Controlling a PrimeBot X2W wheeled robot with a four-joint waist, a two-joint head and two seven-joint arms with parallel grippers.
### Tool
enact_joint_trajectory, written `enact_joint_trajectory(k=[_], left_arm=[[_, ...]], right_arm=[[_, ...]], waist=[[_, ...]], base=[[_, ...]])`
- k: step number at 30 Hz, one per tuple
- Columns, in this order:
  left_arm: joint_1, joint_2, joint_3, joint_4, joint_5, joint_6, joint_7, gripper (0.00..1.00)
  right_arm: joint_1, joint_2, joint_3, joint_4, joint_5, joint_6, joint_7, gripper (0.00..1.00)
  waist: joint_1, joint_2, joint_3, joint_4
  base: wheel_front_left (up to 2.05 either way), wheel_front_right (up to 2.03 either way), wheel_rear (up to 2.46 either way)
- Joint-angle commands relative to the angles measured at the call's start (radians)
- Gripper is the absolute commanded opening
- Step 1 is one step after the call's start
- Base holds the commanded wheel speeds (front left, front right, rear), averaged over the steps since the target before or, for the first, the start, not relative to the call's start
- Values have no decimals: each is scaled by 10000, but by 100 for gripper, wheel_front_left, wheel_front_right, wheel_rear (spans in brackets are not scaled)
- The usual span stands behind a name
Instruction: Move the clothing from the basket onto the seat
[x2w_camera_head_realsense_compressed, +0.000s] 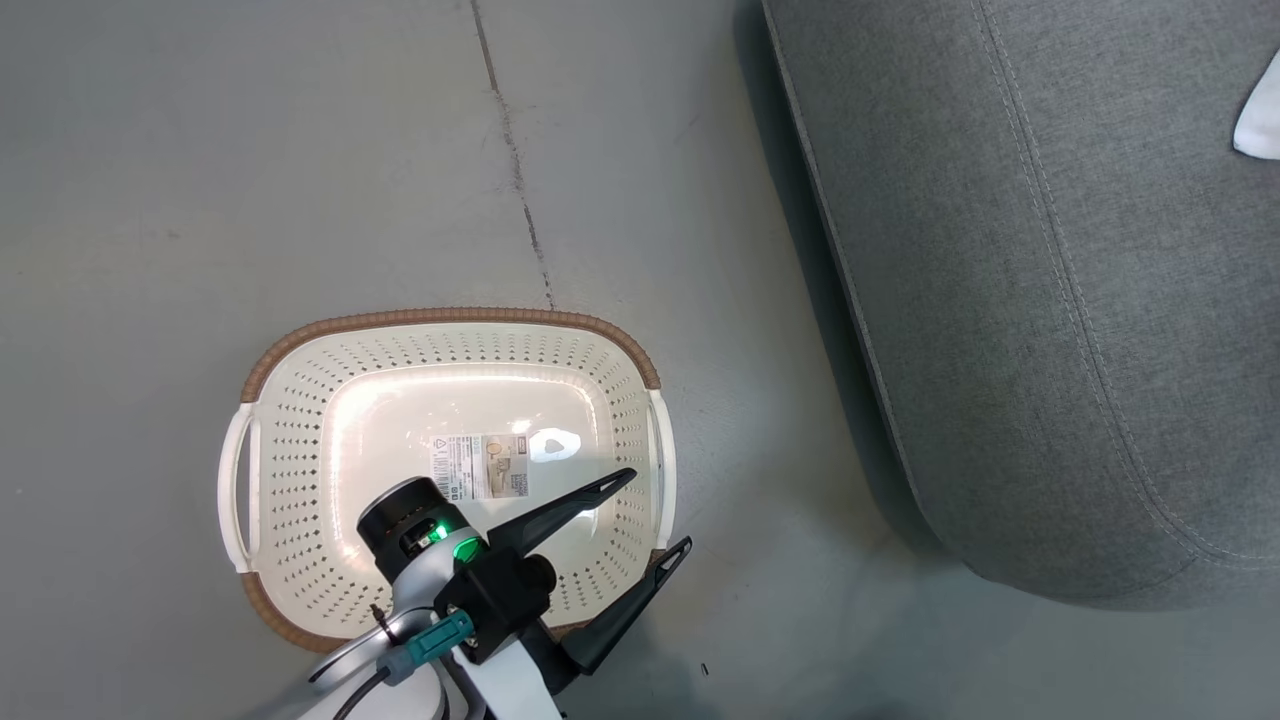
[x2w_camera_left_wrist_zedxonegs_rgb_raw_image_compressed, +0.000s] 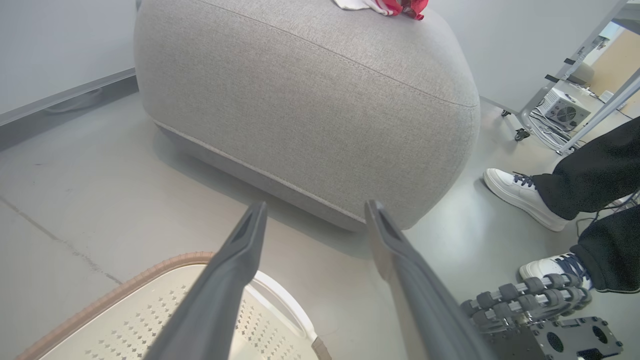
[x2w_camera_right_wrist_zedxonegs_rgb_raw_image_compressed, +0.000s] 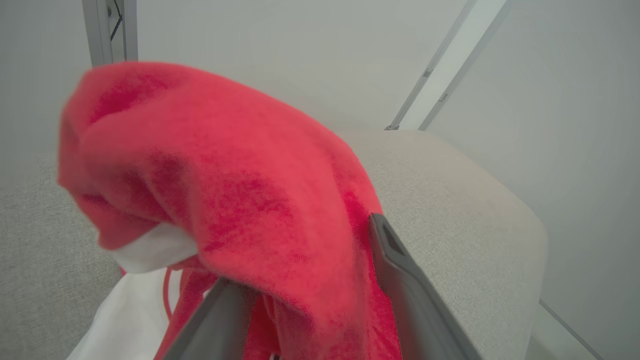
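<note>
1. Right wrist view: the soft bright red fabric clothing with white panels lies bunched on the big grey fabric-upholstered seat. One fold is draped over and between my fingers.
2. My right claw stands spread, its two long dark fingers well apart. I judge the cloth let go rather than pinched: it rests on me, and I am not squeezing it.
3. By my judgement the clothing is light, limp and not fragile. It would sag and trail from any single hold, and it could snag on a fingertip as I draw back. If I must take it again, the best hold is a thick gathered fold at the top of the heap, not the thin white edge.
4. My left claw hangs wide apart with nothing in it, over the near right corner of the cream-white perforated plastic basket with a brown woven-look rim. The basket's bottom is bare but for a paper label.
5. The basket stands on a smooth grey floor crossed by a thin seam, near the seat but apart from it.
6. Beyond the seat are a pale wall and metal frame posts. In the left wrist view a person's white shoes stand near the cushion's corner.
</note>
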Motion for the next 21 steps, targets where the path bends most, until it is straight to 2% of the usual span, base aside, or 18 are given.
enact_joint_trajectory(k=[1,9,15,21], left_arm=[[-150,-45,41,28,4,-13,-10,100],[-227,-406,-64,157,-151,-13,-10,100],[-143,-800,-151,327,-274,-13,-10,100],[61,-1328,4,427,-391,-13,-10,100]], right_arm=[[-92,50,59,144,-78,1,-37,100],[-512,-159,645,602,-409,1,-256,100],[-783,-59,1589,607,-110,1,-827,100],[-512,-180,2911,-223,593,1,-1174,100]], waist=[[0,0,-14,35],[0,0,-479,133],[0,0,-1281,175],[0,0,-2274,386]], base=[[0,0,0],[0,0,0],[0,0,0],[0,0,0]])
